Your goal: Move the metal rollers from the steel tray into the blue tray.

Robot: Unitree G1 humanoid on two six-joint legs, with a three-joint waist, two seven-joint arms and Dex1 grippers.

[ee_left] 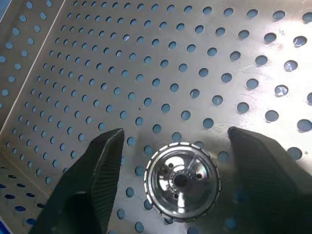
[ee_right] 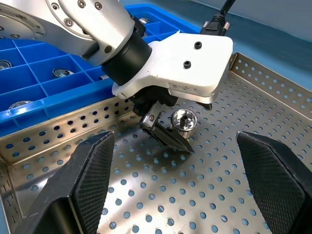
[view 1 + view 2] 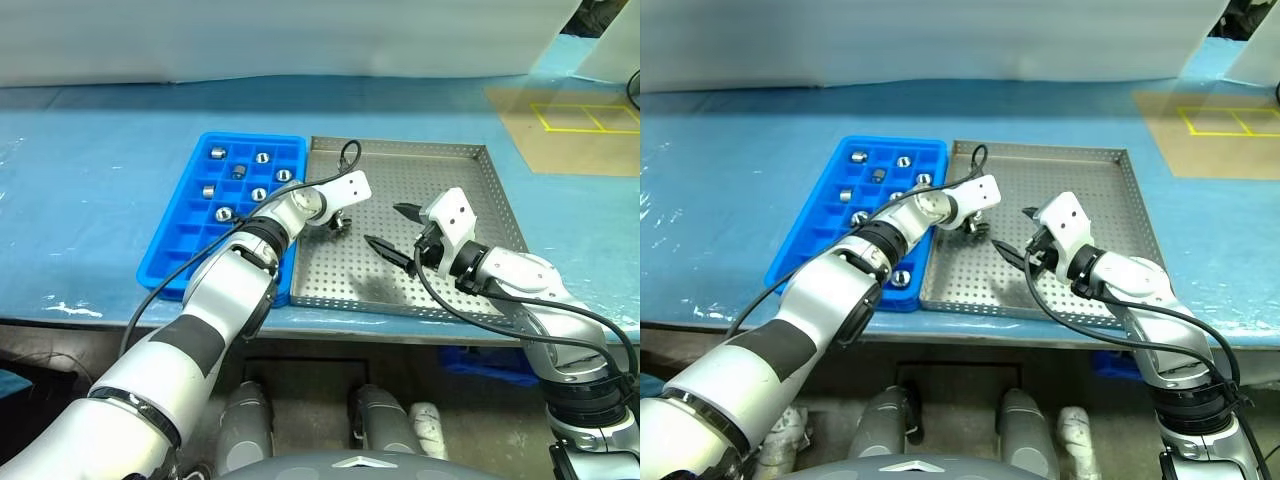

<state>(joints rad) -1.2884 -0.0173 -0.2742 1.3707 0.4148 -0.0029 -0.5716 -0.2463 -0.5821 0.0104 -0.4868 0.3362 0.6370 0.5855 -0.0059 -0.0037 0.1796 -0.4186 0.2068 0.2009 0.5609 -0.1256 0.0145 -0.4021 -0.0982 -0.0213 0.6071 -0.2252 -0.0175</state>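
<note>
One metal roller (image 1: 183, 180) stands on end on the perforated floor of the steel tray (image 3: 470, 200), near its left side. My left gripper (image 1: 175, 134) reaches down over it, open, with one black finger on each side and a small gap to the roller on both. The right wrist view shows the same roller (image 2: 185, 120) under the left hand. My right gripper (image 3: 392, 230) hovers open over the middle of the steel tray, holding nothing. The blue tray (image 3: 180, 245) lies directly left of the steel tray, with several rollers (image 3: 259, 194) in its far compartments.
Both trays sit on a table under a blue cover, near its front edge. A brown board with yellow tape lines (image 3: 580, 120) lies at the back right. A white sheet runs along the back. A black cable (image 3: 348, 155) loops up from the left wrist.
</note>
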